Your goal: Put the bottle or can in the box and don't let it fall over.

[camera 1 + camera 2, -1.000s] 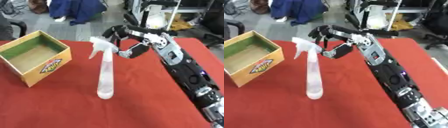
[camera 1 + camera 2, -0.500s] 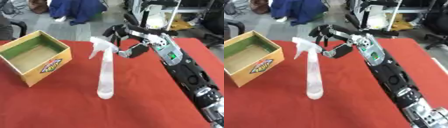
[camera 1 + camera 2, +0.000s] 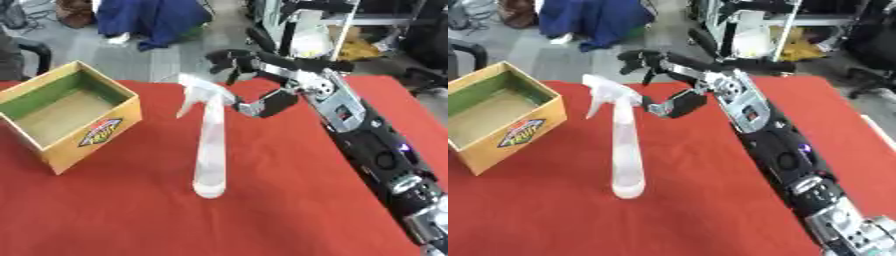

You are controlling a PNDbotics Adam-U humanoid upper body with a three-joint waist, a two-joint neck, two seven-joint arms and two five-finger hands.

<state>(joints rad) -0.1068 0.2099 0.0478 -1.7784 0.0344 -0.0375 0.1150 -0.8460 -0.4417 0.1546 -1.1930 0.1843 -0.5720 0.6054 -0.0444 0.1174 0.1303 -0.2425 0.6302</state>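
Red table (image 3: pixel 105 210), left hand unseen.

We cannot tell whether the right hand (image 3: pixel 262 82) touches the spray bottle (image 3: pixel 208 145): its thumb lies just behind the trigger head, and blur merges the two. The bottle's clear body is too blurred to show any liquid level. The logo on the box (image 3: pixel 66 117) is a coloured smear we cannot read. The right arm runs out of view at the lower right corner. The left hand shows in neither view.
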